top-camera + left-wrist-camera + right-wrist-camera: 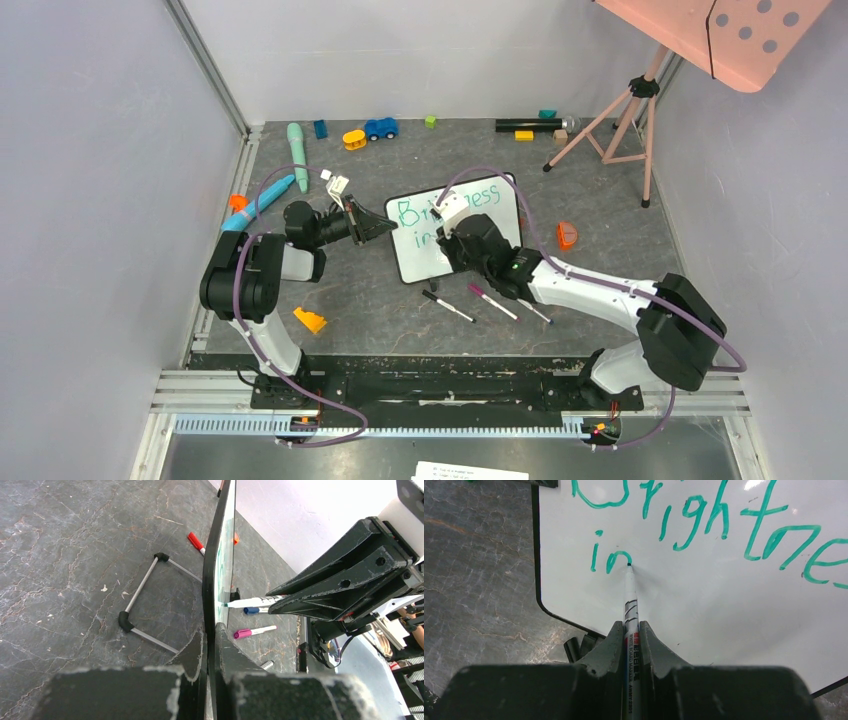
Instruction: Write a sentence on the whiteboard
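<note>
Left gripper [210,641] clamps whiteboard [214,565] edge; right gripper [629,630] clamps marker [630,597], tip at sentence [696,522].

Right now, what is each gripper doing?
Left gripper: shut on the whiteboard edge.
Right gripper: shut on the marker, tip on the whiteboard.

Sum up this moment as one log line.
left hand: shut on whiteboard edge | right hand: shut on marker, tip at "in" | sentence: "Brightness in"
</note>
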Motion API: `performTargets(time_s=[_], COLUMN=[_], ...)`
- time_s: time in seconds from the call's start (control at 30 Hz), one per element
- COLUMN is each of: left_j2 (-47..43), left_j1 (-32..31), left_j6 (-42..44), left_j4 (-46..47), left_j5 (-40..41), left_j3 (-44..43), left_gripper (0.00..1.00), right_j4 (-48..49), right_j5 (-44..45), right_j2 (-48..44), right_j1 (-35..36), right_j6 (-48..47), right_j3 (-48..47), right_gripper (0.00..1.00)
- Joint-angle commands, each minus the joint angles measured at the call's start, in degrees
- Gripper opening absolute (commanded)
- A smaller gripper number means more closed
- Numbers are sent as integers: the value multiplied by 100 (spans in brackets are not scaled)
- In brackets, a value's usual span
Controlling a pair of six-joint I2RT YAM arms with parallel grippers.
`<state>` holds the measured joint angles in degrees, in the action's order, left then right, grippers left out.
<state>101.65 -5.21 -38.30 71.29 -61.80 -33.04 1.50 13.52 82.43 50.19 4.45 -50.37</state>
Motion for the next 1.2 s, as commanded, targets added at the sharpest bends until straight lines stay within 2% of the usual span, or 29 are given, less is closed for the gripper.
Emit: performTargets(time_s=[0.0,0.33,0.6,0.97,1.17], left_j2=[-29,-39,-99,-331,-362], left_j1=[20,10,-32,-128,-191], left_j6=[373,381,536,1020,1144], left_j4=[158,144,-82,-820,-1011], left_j5=[-51,-53,-30,205,201], left_j3=[-88,-94,-114,-139,-184], left_gripper=[2,2,2,2,2], right_j4=[42,70,156,504,439], right_j5=[-43,-112,-530,-310,-234], right_j2=[-113,-276,-674,-1117,-1025], right_j1=[-77,-79,-231,-427,-449], right_j6=[18,61,114,135,38], right_j3=[215,279,211,720,643], right_gripper=[0,0,0,0,0])
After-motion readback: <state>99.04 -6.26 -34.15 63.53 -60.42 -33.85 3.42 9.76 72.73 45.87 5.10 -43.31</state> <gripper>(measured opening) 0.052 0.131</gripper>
